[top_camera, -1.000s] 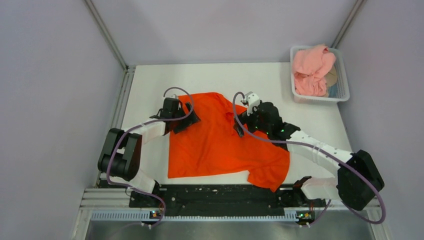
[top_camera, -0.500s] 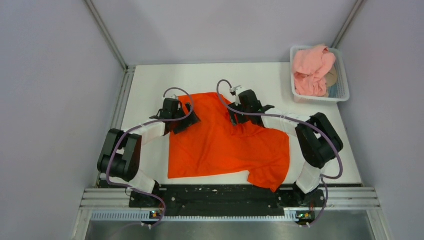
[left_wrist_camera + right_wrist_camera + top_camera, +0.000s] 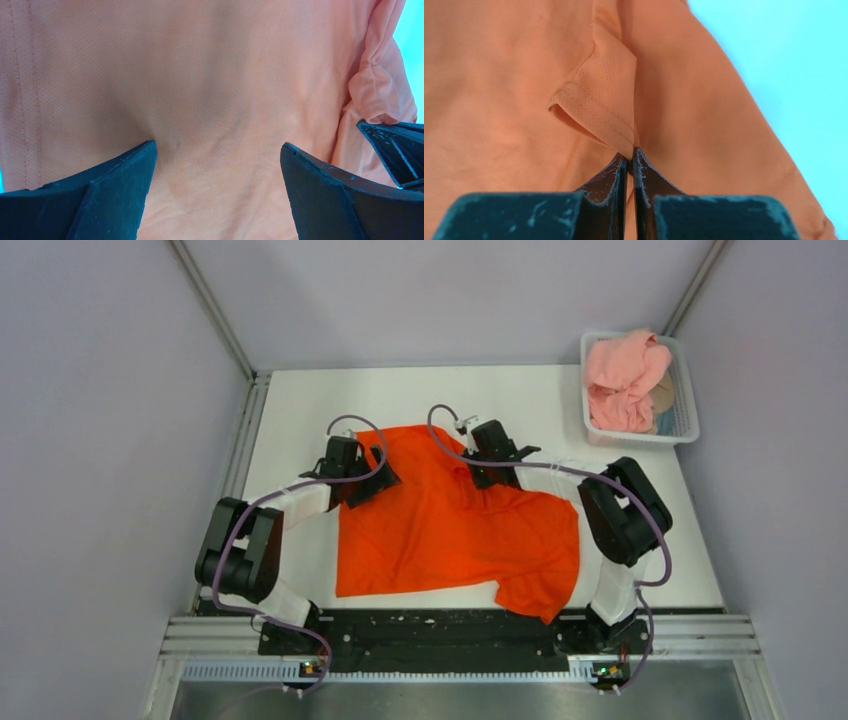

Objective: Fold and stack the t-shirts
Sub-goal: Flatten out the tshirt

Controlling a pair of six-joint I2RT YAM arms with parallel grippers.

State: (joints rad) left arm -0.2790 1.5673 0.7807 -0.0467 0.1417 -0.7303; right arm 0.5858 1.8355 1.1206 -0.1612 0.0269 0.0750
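An orange-red t-shirt (image 3: 450, 525) lies spread on the white table, a sleeve hanging toward the near edge. My left gripper (image 3: 362, 480) rests low over the shirt's far left part, jaws wide open over flat cloth (image 3: 215, 125), with nothing between them. My right gripper (image 3: 487, 468) sits on the shirt's far right edge, shut on a raised fold of hemmed orange fabric (image 3: 599, 107) pinched at its fingertips (image 3: 630, 155). A pale pink t-shirt (image 3: 622, 380) lies crumpled in the basket.
A white mesh basket (image 3: 686, 405) stands at the table's far right corner and holds the pink cloth along with other fabric. Bare white table (image 3: 400, 395) lies beyond the shirt. Grey walls close in on the left, the back and the right.
The right arm came down to the shirt's far edge, and its jaws closed from wide open onto a fold of cloth. The left arm kept still.
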